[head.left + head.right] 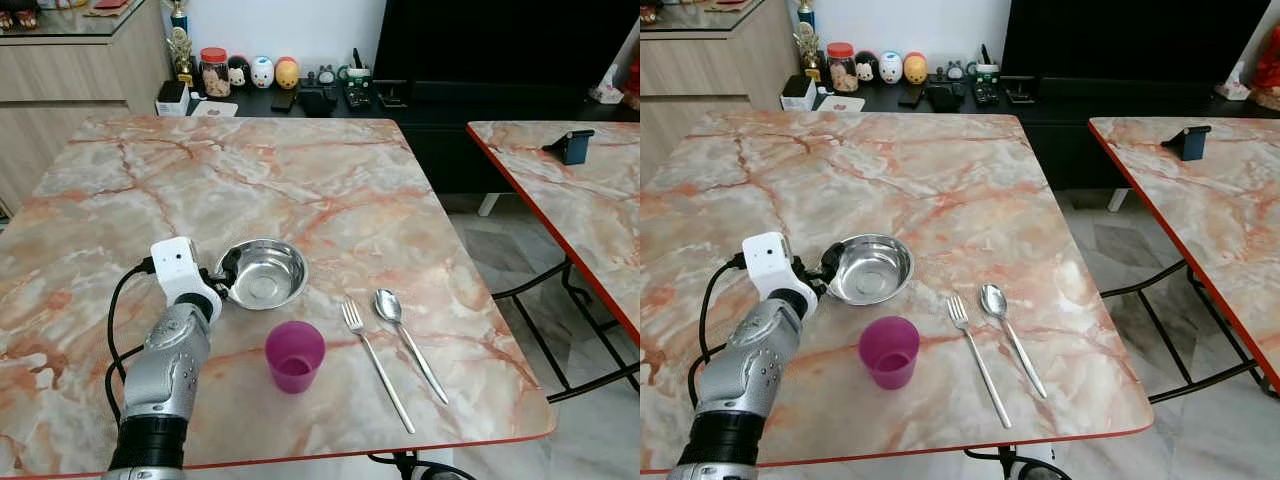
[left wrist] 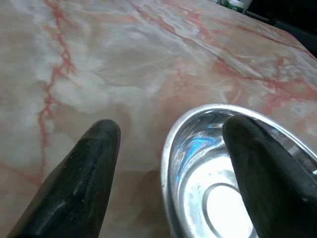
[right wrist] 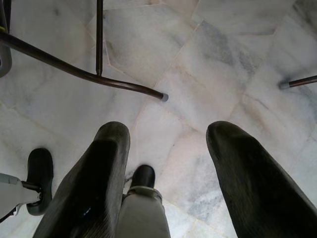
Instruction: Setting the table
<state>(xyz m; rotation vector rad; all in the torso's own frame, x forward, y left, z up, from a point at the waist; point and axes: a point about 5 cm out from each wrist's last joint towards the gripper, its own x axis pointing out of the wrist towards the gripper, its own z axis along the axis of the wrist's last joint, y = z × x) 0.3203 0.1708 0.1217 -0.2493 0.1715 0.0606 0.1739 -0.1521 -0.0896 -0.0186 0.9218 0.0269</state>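
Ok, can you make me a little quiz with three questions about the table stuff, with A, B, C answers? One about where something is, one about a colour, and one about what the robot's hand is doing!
1. Where is the fork?
A. Inside the bowl
B. Between the cup and the spoon
C. On the floor

2. What colour is the cup?
A. Purple-pink
B. Green
C. Yellow

3. What is the left end effector doing?
A. Lifting the spoon
B. Hanging over the floor
C. Open, with one finger on each side of the bowl's rim

Answers:
1. B: on the marble table the fork lies with the cup on one side and the spoon on the other.
2. A: the cup is purple-pink plastic.
3. C: the left wrist view shows one black finger outside the steel bowl and one over its inside, apart. It is the right end effector that hangs open over the floor.
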